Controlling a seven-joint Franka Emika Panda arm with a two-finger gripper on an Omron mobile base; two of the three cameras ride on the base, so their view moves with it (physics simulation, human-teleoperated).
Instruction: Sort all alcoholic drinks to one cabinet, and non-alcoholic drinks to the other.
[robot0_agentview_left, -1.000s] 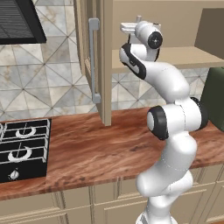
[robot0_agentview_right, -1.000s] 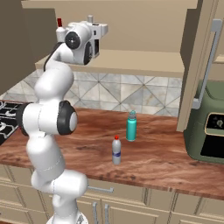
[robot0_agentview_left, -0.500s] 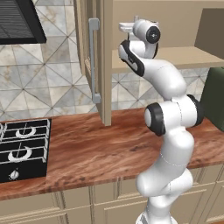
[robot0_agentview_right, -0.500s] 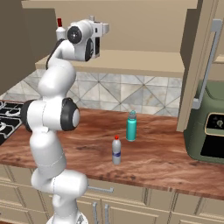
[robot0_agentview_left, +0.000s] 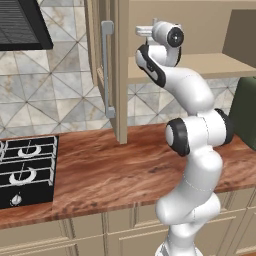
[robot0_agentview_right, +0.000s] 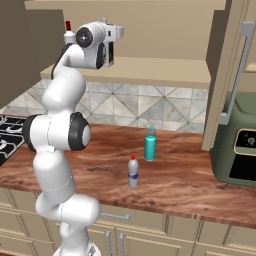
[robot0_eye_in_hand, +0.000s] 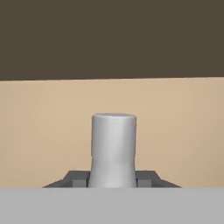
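My gripper (robot0_eye_in_hand: 113, 177) is shut on the grey neck of a bottle (robot0_eye_in_hand: 113, 144), facing the tan back wall of an open cabinet. In the base views the hand (robot0_agentview_left: 142, 31) (robot0_agentview_right: 117, 32) is raised just above the cabinet shelf (robot0_agentview_right: 150, 72) (robot0_agentview_left: 215, 64). A slender white bottle with a dark red cap (robot0_agentview_right: 68, 33) stands on that shelf behind my arm. On the counter below stand a teal bottle (robot0_agentview_right: 150, 145) and, nearer the front, a small clear bottle with a red cap and blue label (robot0_agentview_right: 133, 172). Both are upright and apart from each other.
An open cabinet door with a grey bar handle (robot0_agentview_left: 106, 70) hangs left of the arm, and another door (robot0_agentview_right: 227, 75) stands open at the right. A dark green appliance (robot0_agentview_right: 237, 150) sits on the wooden counter (robot0_agentview_left: 110, 170). A stove (robot0_agentview_left: 25, 167) lies at the left under a hood (robot0_agentview_left: 22, 25).
The hand has shifted slightly further in over the shelf, still shut on the bottle. The bottles on the counter have not moved.
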